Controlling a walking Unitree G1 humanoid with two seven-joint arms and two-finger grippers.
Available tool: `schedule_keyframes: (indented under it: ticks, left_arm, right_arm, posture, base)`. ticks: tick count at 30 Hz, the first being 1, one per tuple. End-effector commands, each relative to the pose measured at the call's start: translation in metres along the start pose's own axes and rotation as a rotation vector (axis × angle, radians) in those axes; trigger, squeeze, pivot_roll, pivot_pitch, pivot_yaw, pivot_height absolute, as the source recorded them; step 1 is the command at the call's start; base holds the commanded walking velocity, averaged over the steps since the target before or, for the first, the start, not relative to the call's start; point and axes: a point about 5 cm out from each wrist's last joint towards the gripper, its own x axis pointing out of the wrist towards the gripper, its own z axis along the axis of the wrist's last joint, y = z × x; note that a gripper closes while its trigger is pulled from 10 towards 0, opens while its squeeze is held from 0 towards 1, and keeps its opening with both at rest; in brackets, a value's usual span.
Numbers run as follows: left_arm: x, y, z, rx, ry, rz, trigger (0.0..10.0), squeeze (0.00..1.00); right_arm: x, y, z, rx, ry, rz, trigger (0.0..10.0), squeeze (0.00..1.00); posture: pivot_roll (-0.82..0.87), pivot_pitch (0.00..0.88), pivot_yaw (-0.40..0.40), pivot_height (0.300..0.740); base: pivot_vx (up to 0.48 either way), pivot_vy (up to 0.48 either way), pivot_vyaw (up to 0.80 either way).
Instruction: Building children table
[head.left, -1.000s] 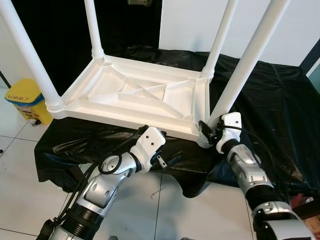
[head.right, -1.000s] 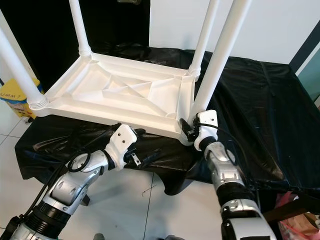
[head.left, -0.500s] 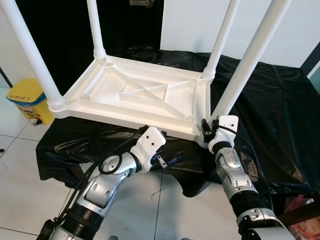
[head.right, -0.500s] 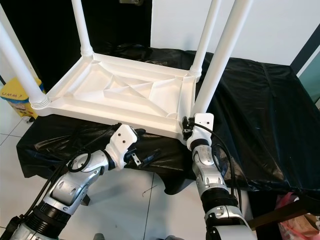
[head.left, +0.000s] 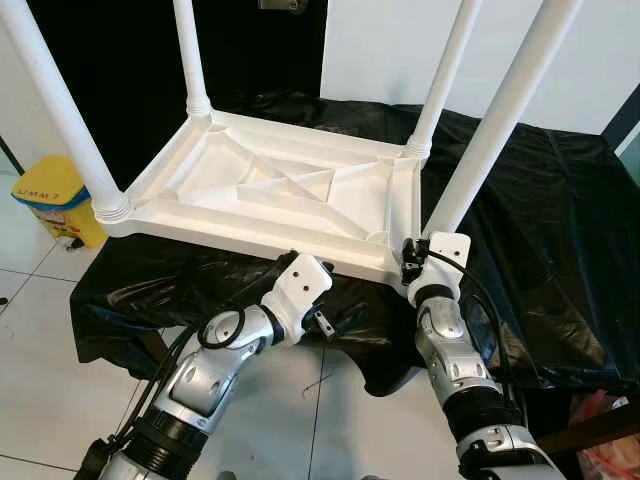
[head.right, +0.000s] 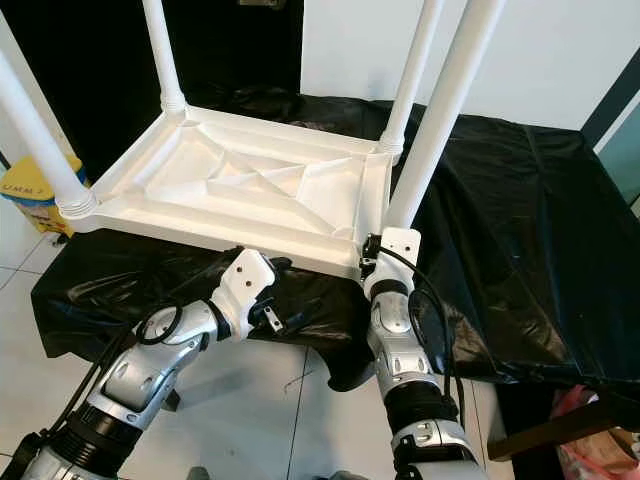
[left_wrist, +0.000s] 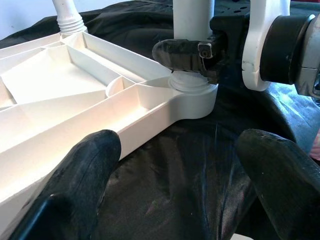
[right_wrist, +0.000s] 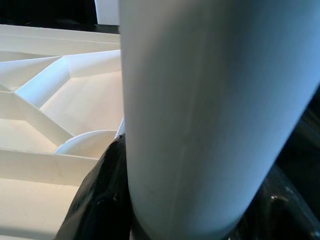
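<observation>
We see the white table (head.left: 270, 190) lying upside down on the black-covered bench (head.left: 560, 230), legs up. Our right gripper (left_wrist: 192, 52) is closed around the leg (head.left: 490, 125) at the table's near right corner, just above its socket. Our left gripper (head.left: 335, 320) hovers wide open, empty, below the table's near edge.

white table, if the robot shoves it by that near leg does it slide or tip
The white table probably slides: it lies upside down, flat on glossy black sheeting. It looks like light hollow plastic. The near leg held by the right claw is long, so high pushes might tip it.
</observation>
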Motion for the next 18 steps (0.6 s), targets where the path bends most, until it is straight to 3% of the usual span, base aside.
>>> schedule_keyframes:
  ticks: [1,6,11,15,16,17,18]
  left_arm:
    - [0.001,-0.006,0.000,0.006,-0.004,-0.044,10.0,0.00]
    - [0.001,-0.006,-0.001,0.005,-0.003,-0.044,10.0,0.00]
    - [0.001,-0.006,-0.001,0.006,-0.002,-0.042,10.0,0.00]
    - [0.001,-0.005,-0.001,0.007,-0.003,-0.042,10.0,0.00]
    - [0.001,-0.005,-0.001,0.006,-0.002,-0.042,10.0,0.00]
    - [0.001,-0.005,-0.001,0.006,-0.002,-0.042,10.0,0.00]
    - [0.001,-0.005,0.000,0.006,-0.002,-0.042,10.0,0.00]
  right_arm:
    - [-0.007,-0.004,-0.014,-0.028,0.050,0.001,10.0,1.00]
    - [-0.009,-0.010,-0.006,-0.037,-0.009,0.049,10.0,1.00]
    - [-0.017,-0.025,0.000,-0.055,-0.057,0.220,10.0,1.00]
    - [-0.017,-0.028,0.000,-0.056,-0.054,0.239,10.0,1.00]
    - [-0.017,-0.031,0.000,-0.056,-0.045,0.288,10.0,0.52]
    - [-0.017,-0.031,0.000,-0.056,-0.045,0.288,10.0,0.52]
    - [-0.016,-0.037,0.000,-0.063,-0.030,0.376,10.0,0.00]
  posture:
    - [0.05,0.034,-0.118,0.740]
    - [0.05,0.034,-0.117,0.740]
    - [0.05,0.034,-0.118,0.740]
    - [0.05,0.034,-0.118,0.740]
    - [0.05,0.035,-0.115,0.740]
    - [0.05,0.035,-0.115,0.740]
    - [0.04,0.036,-0.113,0.740]
  base:
    - [0.000,0.000,0.00]
    - [0.000,0.000,0.00]
    - [0.000,0.000,0.00]
    - [0.000,0.000,0.00]
    - [0.000,0.000,0.00]
    - [0.000,0.000,0.00]
    - [0.000,0.000,0.00]
